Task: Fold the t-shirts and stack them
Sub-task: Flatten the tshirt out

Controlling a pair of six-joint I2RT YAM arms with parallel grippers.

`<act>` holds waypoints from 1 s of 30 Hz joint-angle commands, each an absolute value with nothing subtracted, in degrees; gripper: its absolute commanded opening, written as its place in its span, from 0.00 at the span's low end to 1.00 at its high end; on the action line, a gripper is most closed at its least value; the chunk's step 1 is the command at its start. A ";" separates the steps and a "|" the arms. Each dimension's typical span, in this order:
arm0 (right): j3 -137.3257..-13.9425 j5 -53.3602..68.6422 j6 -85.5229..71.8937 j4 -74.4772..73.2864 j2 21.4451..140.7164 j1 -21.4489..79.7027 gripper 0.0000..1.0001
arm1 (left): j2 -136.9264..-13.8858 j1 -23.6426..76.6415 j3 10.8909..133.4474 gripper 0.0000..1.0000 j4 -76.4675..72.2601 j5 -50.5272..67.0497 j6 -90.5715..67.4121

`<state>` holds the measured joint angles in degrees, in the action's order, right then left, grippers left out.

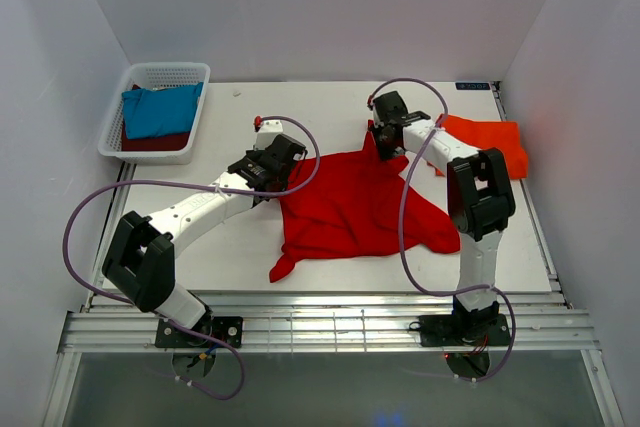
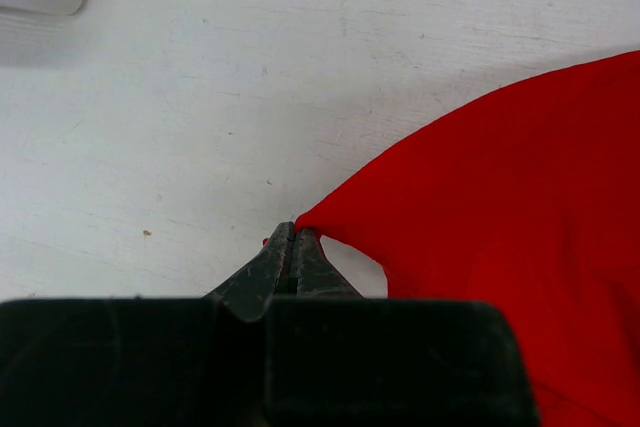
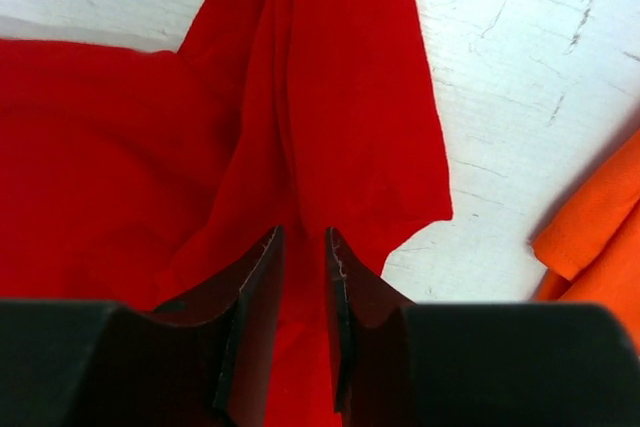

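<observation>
Red t-shirt (image 1: 350, 209) lies spread on middle of table (image 1: 225, 242), rumpled, corners splayed, no fold in it yet.

L gripper (image 2: 293, 235) is clenched on the shirt's left edge. Cloth is drawn to a point at the tips, so that side looks held taut for flattening.

R gripper (image 3: 303, 239) sits at the far edge of the same shirt, over a bunched strip (prob. a sleeve). Jaws stand a little apart w/ red cloth showing in the gap — reads as released, not gripping.

Orange-red t-shirt (image 1: 492, 142) lies far right, just beside R arm, bare table between it and the red one. Looks flat & squared off, so likely the stack's base.

White mesh basket (image 1: 165, 69) at far left holds teal-blue t-shirt (image 1: 160, 109) over dark maroon t-shirt (image 1: 150, 143) — prob. waiting their turn.

Judgement: laying-out stage, early in task. W/ only L holding, a pull could drag the shirt sideways rather than smooth it.
</observation>
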<state>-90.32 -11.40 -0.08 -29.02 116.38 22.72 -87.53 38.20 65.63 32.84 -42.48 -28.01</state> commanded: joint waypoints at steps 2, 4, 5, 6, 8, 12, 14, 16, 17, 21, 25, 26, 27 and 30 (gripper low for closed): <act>-92.11 -10.28 -0.88 -28.83 118.47 22.50 0.29 | -84.90 37.97 65.39 0.00 33.22 -42.98 -28.39; -92.11 -10.11 -0.88 -28.65 119.00 22.41 0.29 | -84.73 37.97 65.39 0.00 33.22 -43.07 -28.30; -92.11 -10.19 -0.88 -28.57 119.09 22.41 0.29 | -84.73 37.97 65.30 0.00 33.31 -43.15 -28.39; -92.11 -10.11 -0.88 -28.48 119.18 22.41 0.29 | -84.64 37.97 65.30 0.00 33.40 -43.24 -28.39; -92.28 -10.20 -0.88 -28.48 119.35 22.24 0.29 | -84.55 37.97 65.30 0.00 33.40 -43.33 -28.39; -92.37 -10.20 -0.88 -28.39 119.62 21.97 0.28 | -84.29 37.97 65.21 0.00 33.40 -43.42 -28.48; -92.55 -9.76 -0.70 -28.39 119.88 21.80 0.25 | -84.29 37.97 65.13 0.00 33.40 -43.42 -28.48; -92.64 -9.41 -0.62 -28.39 120.14 21.62 0.20 | -84.37 37.88 65.13 0.00 33.49 -43.42 -28.48; -92.64 -9.06 -0.53 -28.39 120.23 21.45 0.15 | -84.37 37.97 65.13 0.00 33.40 -43.42 -28.39; -92.90 -9.93 -0.70 -28.47 119.45 21.09 0.08 | -84.64 37.97 65.21 0.00 33.49 -43.86 -28.39; -93.78 -12.74 -0.53 -28.83 114.45 21.01 0.08 | -84.29 37.97 66.00 0.00 33.66 -44.82 -28.30; -94.30 -13.27 -0.44 -29.18 112.00 20.92 0.08 | -84.20 37.97 66.18 0.00 33.66 -44.91 -28.21; -95.52 -13.53 -0.27 -29.70 110.93 20.92 0.08 | -84.20 37.97 66.27 0.00 33.66 -44.91 -28.13; -98.16 -15.02 -0.26 -32.43 107.41 20.92 0.08 | -84.20 37.88 66.88 0.00 33.75 -45.00 -27.77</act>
